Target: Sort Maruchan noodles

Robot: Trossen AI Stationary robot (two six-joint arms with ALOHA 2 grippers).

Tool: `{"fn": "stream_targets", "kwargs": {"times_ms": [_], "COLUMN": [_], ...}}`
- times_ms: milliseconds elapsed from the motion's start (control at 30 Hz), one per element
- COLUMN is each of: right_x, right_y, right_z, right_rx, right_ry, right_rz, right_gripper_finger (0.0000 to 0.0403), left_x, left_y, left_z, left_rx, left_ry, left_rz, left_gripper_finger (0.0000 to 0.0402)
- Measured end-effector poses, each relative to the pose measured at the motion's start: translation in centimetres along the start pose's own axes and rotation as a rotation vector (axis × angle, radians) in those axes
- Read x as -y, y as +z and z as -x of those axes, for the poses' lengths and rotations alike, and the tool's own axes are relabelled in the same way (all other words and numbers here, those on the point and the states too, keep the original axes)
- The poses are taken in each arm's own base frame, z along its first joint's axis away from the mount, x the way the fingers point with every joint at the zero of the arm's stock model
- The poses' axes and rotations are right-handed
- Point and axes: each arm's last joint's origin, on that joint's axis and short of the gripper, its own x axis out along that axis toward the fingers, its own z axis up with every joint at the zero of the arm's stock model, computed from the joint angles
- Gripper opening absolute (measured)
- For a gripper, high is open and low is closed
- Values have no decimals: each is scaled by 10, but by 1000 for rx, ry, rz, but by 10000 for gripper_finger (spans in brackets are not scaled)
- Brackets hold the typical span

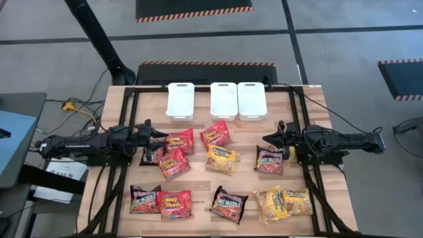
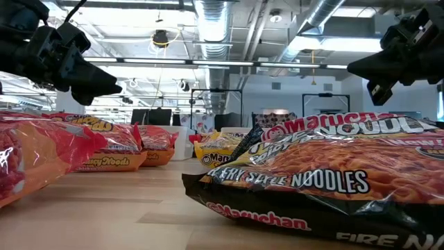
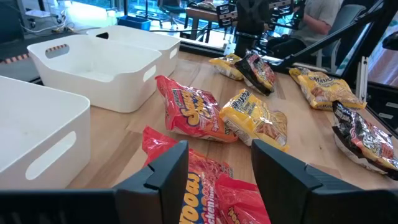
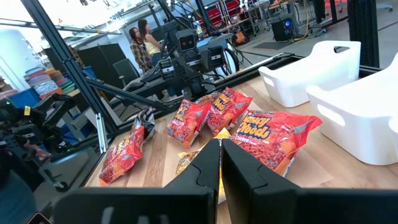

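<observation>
Several Maruchan noodle packets lie flat and scattered on the wooden table (image 1: 198, 182). Red ones (image 1: 180, 140) (image 1: 215, 134) (image 1: 173, 205), yellow ones (image 1: 220, 159) (image 1: 283, 202) and dark ones (image 1: 269, 160) (image 1: 229, 203) are mixed together. My left gripper (image 1: 158, 136) (image 3: 217, 168) hovers level over the red packets at the table's left, open with nothing between its fingers. My right gripper (image 1: 269, 140) (image 4: 221, 162) hovers level at the table's right beside a dark packet, shut and empty. The low view shows both raised above the packets, the left (image 2: 104, 83) and the right (image 2: 361, 68).
Three white bins (image 1: 180, 100) (image 1: 223, 99) (image 1: 252, 100) stand side by side at the table's far edge. A black frame (image 1: 125, 125) runs along both sides of the table. People (image 4: 144, 38) stand in the room beyond the table's left side.
</observation>
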Motion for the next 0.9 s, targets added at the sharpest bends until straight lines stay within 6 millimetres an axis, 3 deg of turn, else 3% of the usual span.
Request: {"fn": "stream_targets", "kwargs": {"times_ms": [900], "right_x": [0], "right_y": [1], "right_z": [0], "right_rx": [6], "right_ry": [-2], "right_rz": [-1], "right_gripper_finger": [43], "left_x": [0], "left_y": [0], "left_z": [0], "left_rx": [2], "left_ry": [6], "left_rz": [104], "left_gripper_finger": [164]}}
